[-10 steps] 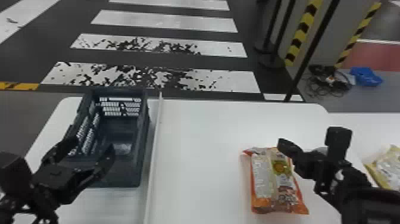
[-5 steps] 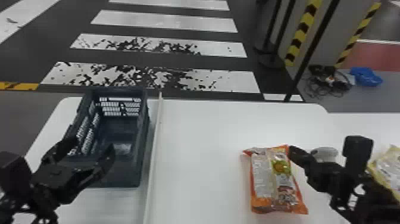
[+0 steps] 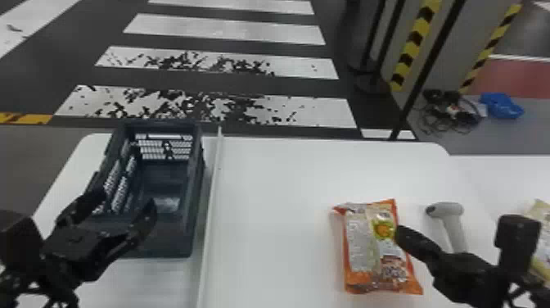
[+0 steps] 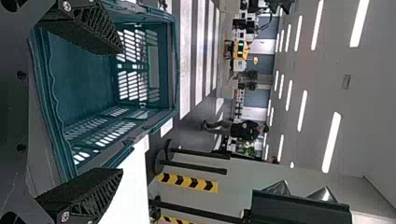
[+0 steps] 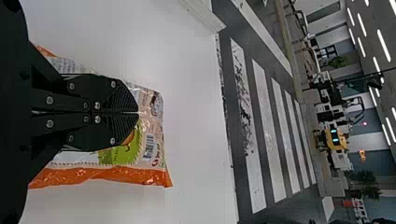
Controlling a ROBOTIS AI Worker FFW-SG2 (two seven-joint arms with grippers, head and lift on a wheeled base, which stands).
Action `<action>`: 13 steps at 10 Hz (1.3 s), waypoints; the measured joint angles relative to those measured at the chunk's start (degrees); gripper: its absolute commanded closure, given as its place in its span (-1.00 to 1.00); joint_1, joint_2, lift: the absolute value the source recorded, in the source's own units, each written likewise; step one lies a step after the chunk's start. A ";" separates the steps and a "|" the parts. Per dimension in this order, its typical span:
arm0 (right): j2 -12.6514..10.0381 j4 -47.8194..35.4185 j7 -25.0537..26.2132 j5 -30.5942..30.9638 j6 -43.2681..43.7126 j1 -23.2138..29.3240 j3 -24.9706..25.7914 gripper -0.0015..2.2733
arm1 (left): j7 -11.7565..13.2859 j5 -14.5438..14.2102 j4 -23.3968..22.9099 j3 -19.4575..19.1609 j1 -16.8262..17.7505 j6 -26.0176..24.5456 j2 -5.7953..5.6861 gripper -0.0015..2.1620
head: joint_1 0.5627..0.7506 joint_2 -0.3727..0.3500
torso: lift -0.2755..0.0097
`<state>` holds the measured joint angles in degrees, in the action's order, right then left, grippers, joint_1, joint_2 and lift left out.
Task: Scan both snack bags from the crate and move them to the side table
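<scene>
Pale snack bag (image 3: 544,250) cut off by head view's right edge.

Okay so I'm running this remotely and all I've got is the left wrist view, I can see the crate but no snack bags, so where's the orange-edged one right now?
Observer: In the head view, the orange-edged snack bag lies flat on the white table, to the right of the long white strip.

Operator: Got it. Has the right gripper picked it up yet?

Observer: No, the right gripper is shut with nothing visible between its fingers, and the right wrist view shows them in front of the bag.
</scene>
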<state>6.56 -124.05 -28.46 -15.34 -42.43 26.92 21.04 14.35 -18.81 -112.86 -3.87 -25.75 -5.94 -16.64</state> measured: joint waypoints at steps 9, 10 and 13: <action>-2.23 -3.77 -5.12 -2.24 -10.58 4.18 -7.72 0.81 | 0.16 -0.18 0.45 -0.04 -0.16 0.70 0.36 -0.91 | 0.41 0.27 | 0.24; -2.17 -2.25 -5.07 -1.26 -10.62 3.35 -8.79 0.81 | 0.16 -0.18 0.49 -0.02 -0.16 0.71 0.38 -0.91 | 0.41 0.28 | 0.24; -1.99 1.40 -4.94 0.52 -10.47 1.71 -9.68 0.81 | 0.16 -0.18 0.54 -0.08 -0.17 0.71 0.36 -0.91 | 0.41 0.29 | 0.24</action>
<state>4.57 -122.64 -33.39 -14.83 -52.90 28.63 11.36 14.50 -18.98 -112.32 -3.95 -25.92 -5.23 -16.27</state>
